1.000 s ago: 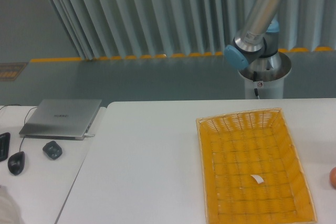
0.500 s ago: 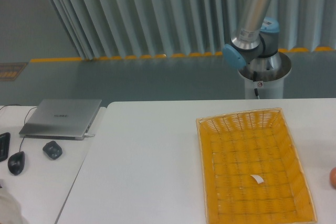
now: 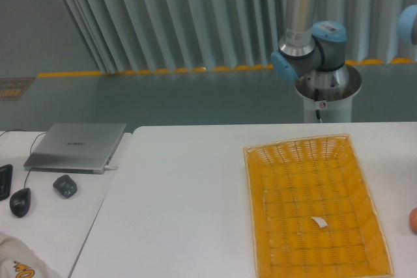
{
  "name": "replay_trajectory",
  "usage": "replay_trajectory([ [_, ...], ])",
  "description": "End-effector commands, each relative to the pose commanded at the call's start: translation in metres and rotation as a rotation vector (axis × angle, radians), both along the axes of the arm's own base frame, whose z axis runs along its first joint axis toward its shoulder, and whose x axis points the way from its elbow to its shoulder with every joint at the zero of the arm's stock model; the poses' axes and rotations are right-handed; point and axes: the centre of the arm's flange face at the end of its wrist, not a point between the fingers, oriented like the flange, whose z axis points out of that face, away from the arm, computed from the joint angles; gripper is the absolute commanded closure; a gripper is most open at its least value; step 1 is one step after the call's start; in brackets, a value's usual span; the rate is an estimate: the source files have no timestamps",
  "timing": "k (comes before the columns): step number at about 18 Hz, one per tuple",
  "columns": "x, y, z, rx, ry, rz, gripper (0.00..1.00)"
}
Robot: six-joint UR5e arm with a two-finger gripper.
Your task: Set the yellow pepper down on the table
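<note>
The yellow pepper is out of view. The white table (image 3: 176, 200) fills the lower part of the camera view. Only the arm's lower links (image 3: 301, 24) show, rising from the pedestal behind the table's far edge and leaving the frame at the top. A blue joint (image 3: 408, 24) of the arm peeks in at the right edge. The gripper itself is out of view, so its state does not show.
A yellow-orange woven basket (image 3: 260, 226) lies on the table's right half with a small white scrap (image 3: 318, 222) inside. An orange-red round fruit (image 3: 414, 221) sits at the right edge. On the left desk are a grey laptop (image 3: 77, 146), a mouse (image 3: 20, 202) and a small dark object (image 3: 64, 185).
The arm's upright link has swung leftward and stands more vertical. A blue joint has come into view at the right edge. Nothing on the table has moved.
</note>
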Motion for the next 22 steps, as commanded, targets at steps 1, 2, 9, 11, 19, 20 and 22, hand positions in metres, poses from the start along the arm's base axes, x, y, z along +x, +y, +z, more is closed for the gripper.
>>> replay_trajectory([
  [1, 0.003, 0.01, -0.011, -0.02, -0.008, -0.035, 0.0],
  [2, 0.008, 0.026, -0.027, -0.055, -0.014, -0.074, 0.0],
  [9, 0.011, 0.038, -0.049, -0.115, -0.025, -0.097, 0.0],
  [11, 0.009, 0.037, -0.052, -0.132, -0.026, -0.094, 0.0],
  [19, 0.008, 0.034, -0.053, -0.16, -0.012, -0.091, 0.0],
  [20, 0.008, 0.034, -0.053, -0.16, -0.012, -0.091, 0.0],
  [22, 0.009, 0.034, -0.053, -0.161, -0.014, -0.092, 0.0],
])
